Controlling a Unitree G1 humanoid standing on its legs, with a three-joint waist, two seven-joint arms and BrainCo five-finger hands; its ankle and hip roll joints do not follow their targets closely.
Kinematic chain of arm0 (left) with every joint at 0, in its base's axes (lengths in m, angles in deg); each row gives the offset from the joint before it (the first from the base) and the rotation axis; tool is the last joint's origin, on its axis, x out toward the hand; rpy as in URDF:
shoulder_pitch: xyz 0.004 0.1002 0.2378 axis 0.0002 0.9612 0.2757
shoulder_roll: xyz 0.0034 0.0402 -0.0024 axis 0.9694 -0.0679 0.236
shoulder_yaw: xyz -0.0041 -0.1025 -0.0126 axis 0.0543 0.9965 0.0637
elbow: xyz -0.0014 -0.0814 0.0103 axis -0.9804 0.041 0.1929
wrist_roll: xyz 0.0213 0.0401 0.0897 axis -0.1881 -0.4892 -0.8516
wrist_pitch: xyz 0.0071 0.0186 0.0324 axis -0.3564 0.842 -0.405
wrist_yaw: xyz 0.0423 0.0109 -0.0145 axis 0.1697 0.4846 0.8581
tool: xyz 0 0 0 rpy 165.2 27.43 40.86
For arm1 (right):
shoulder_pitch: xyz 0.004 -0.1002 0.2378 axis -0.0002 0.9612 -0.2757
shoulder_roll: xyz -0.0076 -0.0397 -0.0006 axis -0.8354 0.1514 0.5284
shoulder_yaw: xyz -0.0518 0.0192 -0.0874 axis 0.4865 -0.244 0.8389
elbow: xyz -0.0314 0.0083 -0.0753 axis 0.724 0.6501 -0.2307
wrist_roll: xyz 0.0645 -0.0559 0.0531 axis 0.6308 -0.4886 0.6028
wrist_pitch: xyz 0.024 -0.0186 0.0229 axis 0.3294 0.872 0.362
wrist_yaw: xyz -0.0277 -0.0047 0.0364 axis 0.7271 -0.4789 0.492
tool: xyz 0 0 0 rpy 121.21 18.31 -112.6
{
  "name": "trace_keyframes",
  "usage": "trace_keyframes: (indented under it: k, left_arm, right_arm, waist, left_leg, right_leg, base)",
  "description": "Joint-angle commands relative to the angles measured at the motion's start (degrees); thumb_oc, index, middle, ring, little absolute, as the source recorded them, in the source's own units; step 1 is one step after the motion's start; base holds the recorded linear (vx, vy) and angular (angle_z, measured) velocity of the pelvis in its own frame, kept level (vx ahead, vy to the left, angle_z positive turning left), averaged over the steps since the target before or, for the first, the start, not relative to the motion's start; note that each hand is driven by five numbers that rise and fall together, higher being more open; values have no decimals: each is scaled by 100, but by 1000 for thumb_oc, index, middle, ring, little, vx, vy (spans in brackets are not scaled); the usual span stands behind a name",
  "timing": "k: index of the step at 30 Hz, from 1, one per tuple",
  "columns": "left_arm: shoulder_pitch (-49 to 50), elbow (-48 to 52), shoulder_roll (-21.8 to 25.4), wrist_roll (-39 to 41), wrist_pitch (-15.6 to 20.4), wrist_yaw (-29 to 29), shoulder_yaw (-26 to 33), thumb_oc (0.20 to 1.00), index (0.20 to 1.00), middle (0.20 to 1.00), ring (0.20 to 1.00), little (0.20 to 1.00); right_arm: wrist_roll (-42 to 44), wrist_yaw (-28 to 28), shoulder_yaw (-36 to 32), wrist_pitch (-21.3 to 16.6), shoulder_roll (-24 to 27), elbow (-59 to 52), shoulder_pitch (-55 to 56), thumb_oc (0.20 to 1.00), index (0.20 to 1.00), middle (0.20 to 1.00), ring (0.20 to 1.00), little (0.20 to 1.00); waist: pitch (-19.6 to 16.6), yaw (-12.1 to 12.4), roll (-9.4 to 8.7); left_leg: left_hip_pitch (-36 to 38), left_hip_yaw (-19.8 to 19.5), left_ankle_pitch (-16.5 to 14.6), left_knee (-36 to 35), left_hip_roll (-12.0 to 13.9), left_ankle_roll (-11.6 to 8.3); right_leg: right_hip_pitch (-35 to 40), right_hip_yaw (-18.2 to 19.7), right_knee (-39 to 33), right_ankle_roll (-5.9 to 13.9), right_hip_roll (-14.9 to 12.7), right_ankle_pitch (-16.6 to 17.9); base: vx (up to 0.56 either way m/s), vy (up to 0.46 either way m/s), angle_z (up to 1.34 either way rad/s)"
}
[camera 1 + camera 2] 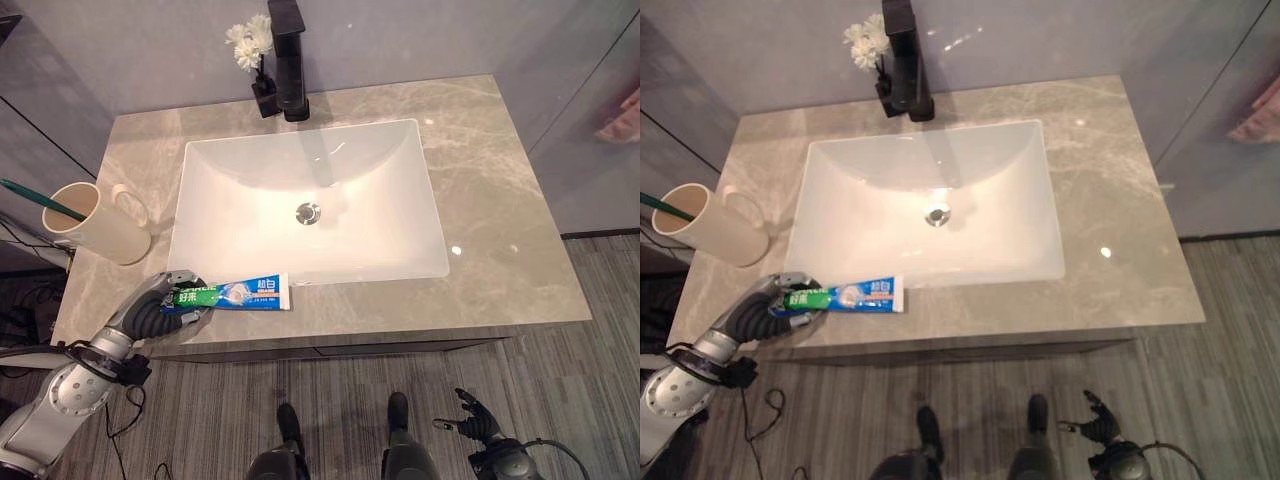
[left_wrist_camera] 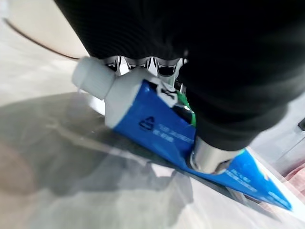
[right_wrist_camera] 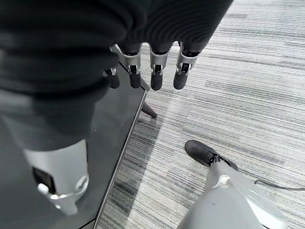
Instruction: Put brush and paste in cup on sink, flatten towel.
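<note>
- Left hand, fingers curled round the cap end of the toothpaste tube; tube lies flat on the counter w/ its tail toward the sink.
- Step, as judged: lift tube; keep your grip firm near the cap, raise level, cap first into the cup, just behind the hand, brush already inside.
- Right hand hangs low by the floor, fingers relaxed, empty.

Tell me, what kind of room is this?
Most likely a bathroom: a white sink set in a marble-look counter, a black faucet, and a toothpaste tube near a cup holding a toothbrush.
</note>
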Motion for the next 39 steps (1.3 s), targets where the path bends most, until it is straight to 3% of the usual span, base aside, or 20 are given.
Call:
trace_keyframes:
  k: [1,5,8,13,15,16,17,22,25,29,32,34,37,38,39]
  left_arm:
    - [-122,-69,103,-275,179,27,-165,533,533,533,533,533]
    - [-198,-46,346,-682,245,24,-326,501,501,501,501,501]
    - [-333,35,625,-1062,326,27,-534,200,200,200,200,200]
    - [-693,-8,713,-1711,322,-98,-854,200,200,200,200,200]
    - [-883,-92,663,-2020,282,-258,-912,200,200,200,200,200]
    - [-1033,-149,588,-2199,224,-487,-788,200,200,200,200,200]
    - [-1057,-156,585,-2203,222,-492,-804,200,200,200,200,200]
    - [-1426,-260,265,-2268,43,-1061,-391,200,200,200,200,200]
    - [-1378,-234,215,-2325,-14,-1211,-106,200,200,200,200,200]
    - [-1538,-134,-44,-2823,-121,-1689,293,200,200,200,200,200]
    - [-1830,-45,-224,-3074,-204,-1942,424,200,200,200,200,200]
    - [-1934,35,-280,-3144,-194,-1985,440,200,200,200,200,200]
    - [-2599,238,-472,-3147,-262,-2089,266,200,200,200,200,200]
    - [-2962,283,-497,-3102,-298,-2063,41,200,200,200,200,200]
    - [-2988,267,-501,-3101,-302,-2064,32,200,200,200,200,200]
  right_arm:
    - [57,66,-75,-140,144,-191,-114,1000,1000,1000,1000,1000]
    - [59,107,-107,-168,167,-195,-98,1000,1000,1000,1000,1000]
    - [81,144,-137,-203,144,-87,-85,1000,1000,1000,1000,1000]
    - [589,238,-514,-138,-95,706,-80,1000,1000,1000,1000,1000]
    - [1214,279,-951,-118,-260,1391,-130,1000,1000,1000,1000,1000]
    - [1976,329,-1551,-83,-315,1917,-129,1000,1000,1000,1000,1000]
    - [1981,321,-1559,-89,-312,1929,-139,1000,1000,1000,1000,1000]
    - [3835,579,-3162,-278,34,2217,-105,1000,1000,1000,1000,1000]
    - [3708,742,-3369,-410,199,1620,10,1000,1000,1000,1000,1000]
    - [3153,1424,-3762,-1021,379,-1619,257,1000,1000,1000,1000,1000]
    - [2110,1715,-3827,-1047,519,-3526,284,1000,1000,1000,1000,1000]
    - [1903,1742,-3832,-1050,560,-3850,261,1000,1000,1000,1000,1000]
    - [1939,1092,-3146,-965,1161,-4704,-223,1000,1000,1000,1000,1000]
    - [2193,498,-2585,-797,1674,-5111,-520,1000,1000,1000,1000,1000]
    - [2209,491,-2584,-791,1687,-5098,-542,1000,1000,1000,1000,1000]
  waist:
    - [67,-76,20]
    - [62,-119,26]
    - [51,-138,16]
    - [-83,-196,-17]
    - [-173,-185,-60]
    - [-291,-200,-108]
    - [-295,-192,-108]
    - [-583,-286,-277]
    - [-689,-329,-344]
    - [-898,-529,-445]
    - [-997,-606,-495]
    - [-1035,-617,-519]
    - [-1133,-601,-628]
    - [-1169,-583,-691]
    - [-1166,-581,-686]
  left_leg:
    - [284,-352,-87,23,247,-146]
    - [284,-339,-98,23,255,-158]
    - [301,-318,-101,23,264,-169]
    - [394,-306,-133,23,293,-189]
    - [474,-332,-159,23,304,-196]
    - [564,-372,-206,23,317,-205]
    - [539,-373,-179,23,317,-205]
    - [725,-425,-245,23,342,-235]
    - [758,-402,-265,23,362,-251]
    - [882,-294,-343,23,411,-257]
    - [969,-220,-354,23,424,-240]
    - [971,-216,-359,23,426,-231]
    - [1026,-190,-359,23,449,-225]
    - [1050,-161,-345,23,458,-234]
    - [1042,-158,-341,23,457,-235]
  right_leg:
    - [-66,247,296,363,-194,15]
    - [-79,268,283,371,-176,13]
    - [-68,276,279,374,-156,5]
    - [65,269,226,386,-134,-2]
    - [199,224,183,387,-126,-10]
    - [346,164,155,393,-116,-55]
    - [322,166,151,385,-114,-32]
    - [595,92,72,383,-96,-66]
    - [621,106,42,384,-85,-59]
    - [663,210,33,397,-60,-66]
    - [709,283,32,377,-49,-44]
    - [717,291,32,372,-42,-48]
    - [751,317,40,350,-18,-70]
    - [770,341,42,342,-1,-76]
    - [759,345,43,341,-1,-73]
  base:
    - [0,0,0]
    - [0,0,0]
    - [1,-2,-1]
    - [14,-10,-1]
    - [53,-41,-1]
    - [44,-40,-1]
    - [48,-34,1]
    - [21,-7,0]
    - [0,0,0]
    - [-3,3,-2]
    - [10,17,-12]
    - [3,8,-14]
    - [-21,4,-10]
    - [0,0,0]
    - [-44,-3,-2]
